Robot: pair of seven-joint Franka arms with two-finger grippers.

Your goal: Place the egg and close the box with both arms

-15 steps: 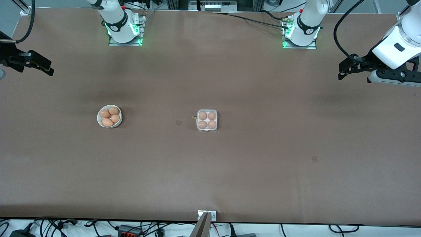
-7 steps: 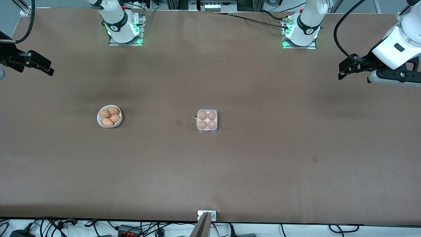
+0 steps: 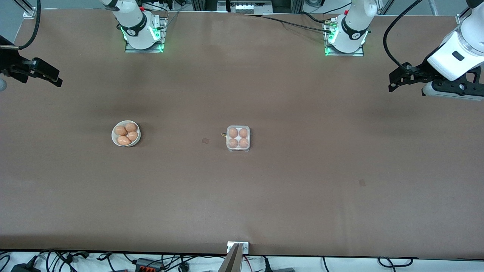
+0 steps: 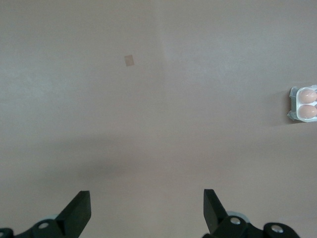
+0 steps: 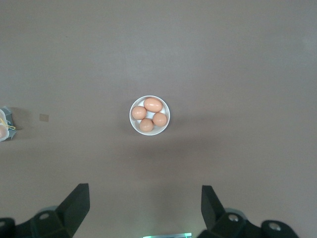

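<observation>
Both arms are waiting raised at the worktop's ends, left gripper [image 3: 393, 80] and right gripper [image 3: 53, 77] with jaws released, unchanged from before. The box [image 3: 238, 138] is sitting mid-worktop, lid closed over four eggs.

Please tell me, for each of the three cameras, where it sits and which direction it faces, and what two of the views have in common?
Front view: high across the table, facing both bases; shows the box, the bowl, the left gripper and the right gripper, both open over the table's ends.
Left wrist view: on the left wrist, looking down at table; its open fingers show, the box at the edge.
Right wrist view: on the right wrist, looking down over the bowl; its open fingers show.
Both wrist views share the box.
</observation>
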